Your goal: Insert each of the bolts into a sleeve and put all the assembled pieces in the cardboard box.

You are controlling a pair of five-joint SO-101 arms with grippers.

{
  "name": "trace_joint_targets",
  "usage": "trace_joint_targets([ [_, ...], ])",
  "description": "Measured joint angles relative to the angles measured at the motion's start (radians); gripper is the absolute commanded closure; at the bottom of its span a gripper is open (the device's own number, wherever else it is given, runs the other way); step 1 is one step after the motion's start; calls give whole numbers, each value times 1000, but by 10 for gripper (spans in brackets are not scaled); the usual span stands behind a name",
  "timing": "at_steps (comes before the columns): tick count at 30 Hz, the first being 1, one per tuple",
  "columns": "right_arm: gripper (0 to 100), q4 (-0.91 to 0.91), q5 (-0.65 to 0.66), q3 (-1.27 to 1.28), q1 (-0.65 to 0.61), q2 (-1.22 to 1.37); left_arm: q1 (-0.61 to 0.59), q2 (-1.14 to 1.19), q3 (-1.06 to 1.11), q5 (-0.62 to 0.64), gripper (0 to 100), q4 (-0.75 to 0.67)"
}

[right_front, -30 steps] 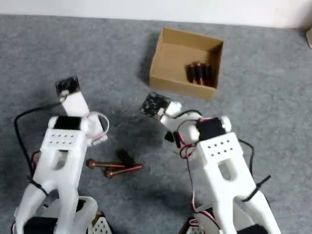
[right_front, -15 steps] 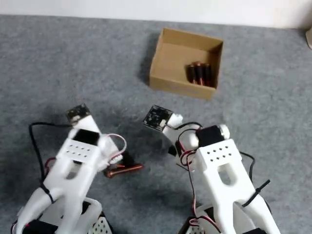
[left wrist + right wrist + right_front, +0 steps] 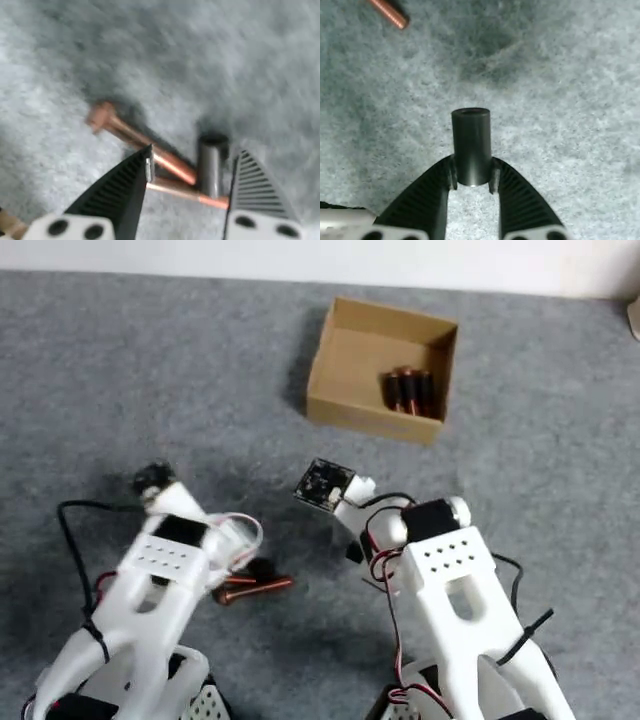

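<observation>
Step in hand, by my reading: picking up a bolt to mate with a sleeve that is already gripped.

Right claw [image 3: 472, 175] pinches a dark sleeve [image 3: 471, 145] by its near end. The long axis runs straight out along the claw's line, with the open bore facing away from the wrist. It sits low over the grey surface [image 3: 120, 360].

Left claw [image 3: 194, 155] is spread wide, low over two copper bolts [image 3: 255, 587] and a loose sleeve [image 3: 211, 167]. The bolts lie flat and nearly parallel, heads toward the left arm and threaded ends toward the right arm. The loose sleeve's long axis crosses them steeply, and its near end touches the nearer bolt [image 3: 180, 192]. The farther bolt [image 3: 135, 137] shows its head clear of the jaws.

Cardboard box [image 3: 330, 360] stands well apart at the far side, with assembled pieces [image 3: 410, 390] inside.

The next move likely calls for closing on one shank alone, clear of the loose sleeve. The claw would then lift the bolt and swing its thread end level with the held bore.
</observation>
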Motion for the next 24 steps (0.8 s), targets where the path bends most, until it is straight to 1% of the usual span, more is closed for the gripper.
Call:
trace_joint_targets([
  [4,993,0,0,11,0,-2,-123,-2,0,-8,765,20],
  [8,993,0,0,11,0,-2,-176,-2,3,-25,768,34],
  [11,993,0,0,11,0,-2,-184,-15,32,-25,768,26],
  [17,993,0,0,11,0,-2,-187,-18,106,-25,769,-66],
  [24,993,0,0,11,0,-2,-187,-23,129,-25,769,-78],
])
